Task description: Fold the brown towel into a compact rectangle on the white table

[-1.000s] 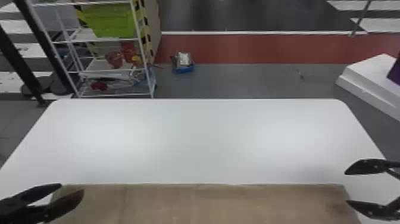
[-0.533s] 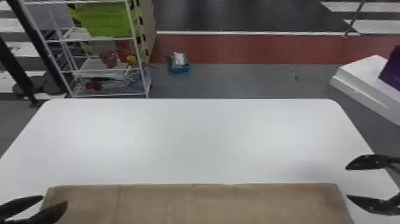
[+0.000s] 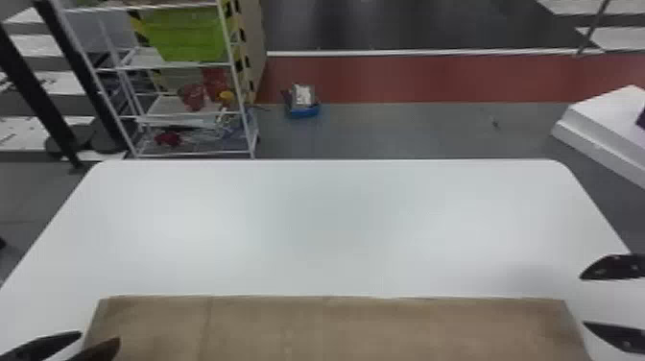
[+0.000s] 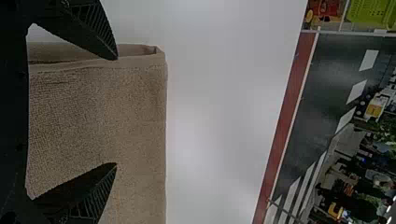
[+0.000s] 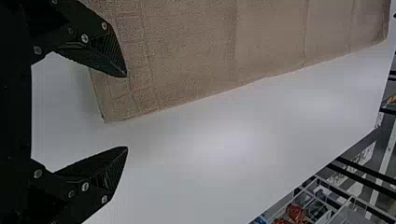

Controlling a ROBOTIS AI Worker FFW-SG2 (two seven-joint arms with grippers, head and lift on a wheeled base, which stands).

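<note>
Brown towel [image 3: 336, 331], layered, faintly creased

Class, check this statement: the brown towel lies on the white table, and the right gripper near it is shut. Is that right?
The right gripper is not shut: the right wrist view shows it open, fingers apart. The towel does lie on the white table.

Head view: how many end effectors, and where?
2. The left end effector is at bottom left, open, at the left end of the brown towel. The right end effector is at the right edge, open, beside the towel's right end.
</note>
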